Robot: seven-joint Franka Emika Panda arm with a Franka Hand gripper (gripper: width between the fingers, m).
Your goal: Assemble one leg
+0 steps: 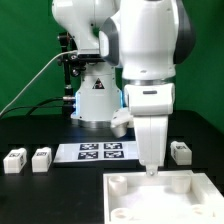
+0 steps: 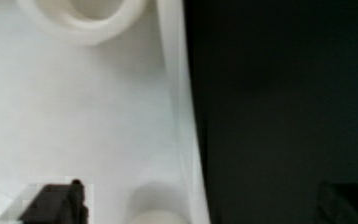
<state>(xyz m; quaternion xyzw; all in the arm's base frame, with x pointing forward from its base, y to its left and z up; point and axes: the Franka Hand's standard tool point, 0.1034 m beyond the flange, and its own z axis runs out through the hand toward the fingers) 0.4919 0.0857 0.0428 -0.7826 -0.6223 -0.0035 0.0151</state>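
Gripper (image 1: 152, 172) spread, empty, straddling panel (image 1: 150, 206) edge; leg (image 1: 180, 151) near, apart, on table (image 1: 45, 195).

Room light is bright and even. The white arm (image 1: 140, 50) shows soft glare on its upper shells. Below the gripper (image 1: 150, 170), the white panel (image 2: 69, 120) appears washed out and blurred in the wrist view. The black table (image 2: 282, 120) beside it is nearly featureless. Both pictures are coarse.
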